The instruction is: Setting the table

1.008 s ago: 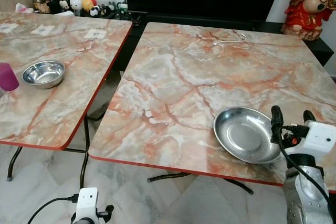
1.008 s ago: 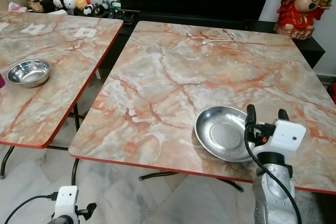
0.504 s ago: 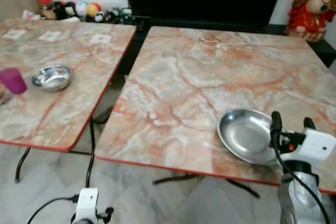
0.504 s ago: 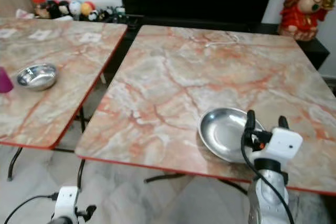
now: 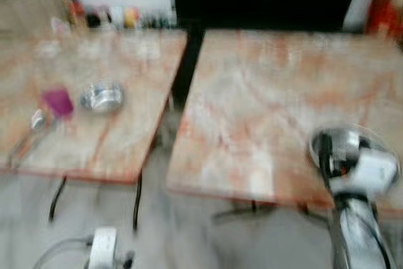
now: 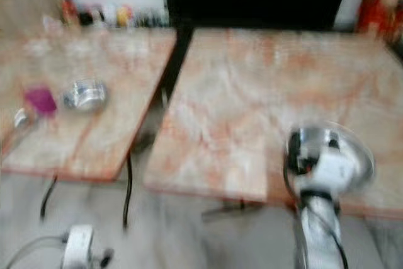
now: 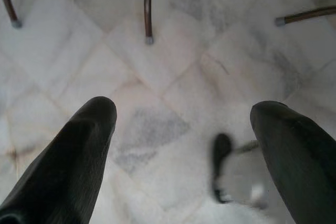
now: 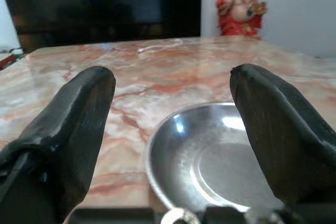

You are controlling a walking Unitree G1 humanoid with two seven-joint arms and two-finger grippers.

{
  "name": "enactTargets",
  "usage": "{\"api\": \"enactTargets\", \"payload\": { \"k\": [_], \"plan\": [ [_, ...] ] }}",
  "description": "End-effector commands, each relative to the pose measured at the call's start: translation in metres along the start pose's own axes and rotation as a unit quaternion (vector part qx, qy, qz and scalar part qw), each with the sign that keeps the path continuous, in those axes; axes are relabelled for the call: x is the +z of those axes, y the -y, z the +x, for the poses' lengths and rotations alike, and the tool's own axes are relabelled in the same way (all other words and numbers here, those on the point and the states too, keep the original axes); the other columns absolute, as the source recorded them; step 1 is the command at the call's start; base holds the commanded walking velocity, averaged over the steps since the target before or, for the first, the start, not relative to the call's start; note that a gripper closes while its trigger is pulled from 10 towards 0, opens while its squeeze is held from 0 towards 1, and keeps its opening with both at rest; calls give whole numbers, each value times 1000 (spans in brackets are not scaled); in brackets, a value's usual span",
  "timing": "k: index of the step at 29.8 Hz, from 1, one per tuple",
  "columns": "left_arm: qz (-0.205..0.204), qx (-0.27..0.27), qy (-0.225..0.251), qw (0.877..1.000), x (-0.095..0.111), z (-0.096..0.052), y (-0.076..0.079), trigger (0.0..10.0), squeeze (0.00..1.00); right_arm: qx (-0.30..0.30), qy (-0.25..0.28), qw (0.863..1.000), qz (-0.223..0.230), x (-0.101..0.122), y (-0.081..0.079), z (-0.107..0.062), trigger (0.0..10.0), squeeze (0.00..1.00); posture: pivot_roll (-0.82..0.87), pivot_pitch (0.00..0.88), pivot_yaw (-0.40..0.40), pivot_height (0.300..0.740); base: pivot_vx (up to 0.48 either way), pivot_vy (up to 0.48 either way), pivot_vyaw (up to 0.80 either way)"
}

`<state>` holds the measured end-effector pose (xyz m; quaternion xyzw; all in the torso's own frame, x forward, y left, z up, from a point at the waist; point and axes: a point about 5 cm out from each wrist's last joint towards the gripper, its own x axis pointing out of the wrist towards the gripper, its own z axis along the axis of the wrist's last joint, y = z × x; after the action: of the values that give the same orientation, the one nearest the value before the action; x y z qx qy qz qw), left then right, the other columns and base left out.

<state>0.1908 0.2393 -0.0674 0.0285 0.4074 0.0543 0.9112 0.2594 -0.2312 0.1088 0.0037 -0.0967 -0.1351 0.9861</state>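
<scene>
**Two marble worktops, a plate by the right end effector**

The head views were blurred. On the left worktop (image 5: 94,124) lay something small and silver (image 5: 36,120) near the left edge, too blurred to name. Just beside it stood a purple cup (image 5: 58,101), and next to the cup a steel bowl (image 5: 102,96). At the far end of this worktop there was a row of small coloured things (image 5: 110,16), not clear enough to tell apart.

Low down, the left end effector (image 7: 184,124) hung over the pale tiled floor (image 7: 173,51), released, with its two black fingers (image 7: 79,140) wide apart and nothing between them. Thin dark table legs (image 7: 148,9) stood on the tiles ahead of it.

A narrow gap separated the two worktops. The right worktop (image 5: 264,92) had the same pink and orange marble pattern. A steel plate (image 8: 210,161) lay on it near the front edge, on the right side. The right end effector (image 8: 173,129) was at this edge, just before the plate, released; its fingers (image 8: 79,114) stood well apart on either side of the plate in the wrist view, and I cannot tell if they touched the rim.

Behind the right worktop was a large dark screen (image 8: 105,3), and to its right a red and gold figurine (image 8: 240,4).
</scene>
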Motion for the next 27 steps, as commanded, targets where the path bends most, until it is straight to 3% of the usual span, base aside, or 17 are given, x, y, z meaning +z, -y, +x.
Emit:
{"api": "enactTargets", "payload": {
  "k": [1, 27],
  "plan": [
    [-3, 14, -9, 1000, -3, -1, -7, 10000, 0, 12, 10, 1000, 3, 4, -9, 3, 10000, 0, 73, 17, -19, 740, 0, 480, 0],
    [-11, 16, 6, 1000, 4, 0, -5, 10000, 0, 24, 10, 1000, 3, 4, -15, 7, 10000, 0, 84, 29, -30, 740, 0, 480, 0]
  ]
}}
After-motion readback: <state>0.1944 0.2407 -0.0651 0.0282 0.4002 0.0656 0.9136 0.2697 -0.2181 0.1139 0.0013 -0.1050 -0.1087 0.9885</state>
